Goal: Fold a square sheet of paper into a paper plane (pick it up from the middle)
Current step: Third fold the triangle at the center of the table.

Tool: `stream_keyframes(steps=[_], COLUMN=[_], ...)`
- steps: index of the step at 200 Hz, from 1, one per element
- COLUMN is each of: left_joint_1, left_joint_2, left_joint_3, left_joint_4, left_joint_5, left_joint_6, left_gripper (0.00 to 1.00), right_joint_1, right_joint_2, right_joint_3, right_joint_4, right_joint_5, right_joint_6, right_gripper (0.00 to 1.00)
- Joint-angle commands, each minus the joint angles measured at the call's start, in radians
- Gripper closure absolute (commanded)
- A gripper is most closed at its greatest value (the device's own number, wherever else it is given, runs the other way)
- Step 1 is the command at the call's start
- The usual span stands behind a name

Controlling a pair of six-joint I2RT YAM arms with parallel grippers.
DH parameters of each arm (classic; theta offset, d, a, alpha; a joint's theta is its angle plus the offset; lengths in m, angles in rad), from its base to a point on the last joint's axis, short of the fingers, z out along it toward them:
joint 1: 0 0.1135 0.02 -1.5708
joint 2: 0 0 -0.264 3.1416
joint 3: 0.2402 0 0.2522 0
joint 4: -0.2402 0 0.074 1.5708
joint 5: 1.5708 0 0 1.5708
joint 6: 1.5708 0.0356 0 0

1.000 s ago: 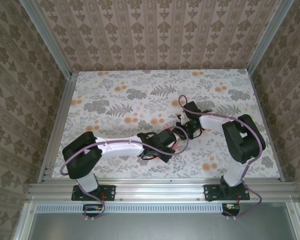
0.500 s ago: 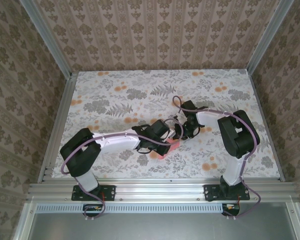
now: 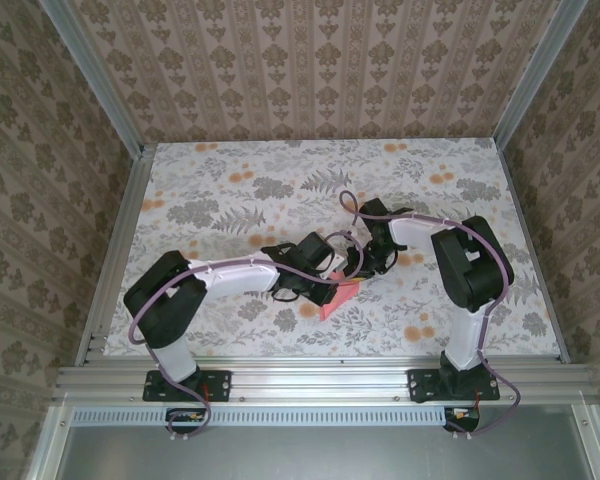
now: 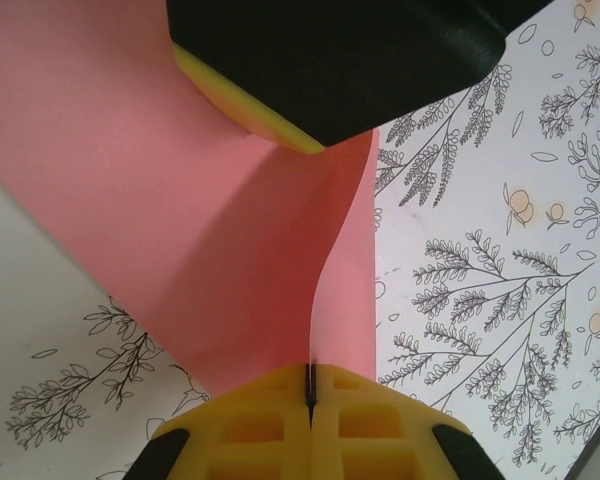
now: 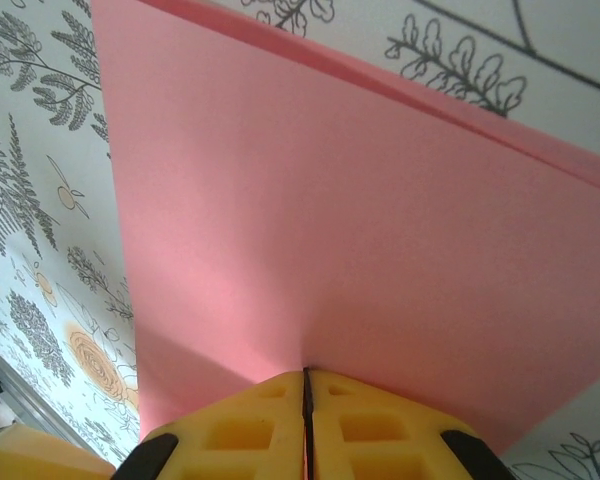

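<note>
- Two tight grips: left fingers [image 4: 325, 402] and right fingers [image 5: 321, 398], yellow and grid-moulded, each pinch the square sheet of paper [image 3: 340, 298] by an edge.
- Thin, smooth and salmon, folded and bowed, it sits over the floral surface [image 3: 230, 180], near centre.

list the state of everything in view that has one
thin pink-red square sheet of paper: folded over on itself, pinched from two sides
left arm's yellow fingers: shut on the paper
right arm's yellow fingers: shut on the paper
</note>
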Motion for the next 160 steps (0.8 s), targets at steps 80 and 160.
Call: stream_keyframes(steps=[80, 160], left_joint_1=[0.031, 0.033], left_joint_2=[0.056, 0.058], left_joint_3=[0.074, 0.054], left_joint_4=[-0.025, -0.009], left_joint_5=[0.043, 0.06], left_joint_6=[0.088, 0.061], left_gripper=[0.96, 0.94], right_joint_1=[0.007, 0.007], right_joint_2=[0.045, 0.012], right_joint_3=[0.041, 0.042], right_joint_4=[-0.073, -0.056], right_joint_5=[0.003, -0.01], right_joint_6=[-0.057, -0.028], right_gripper=[0.9, 0.87])
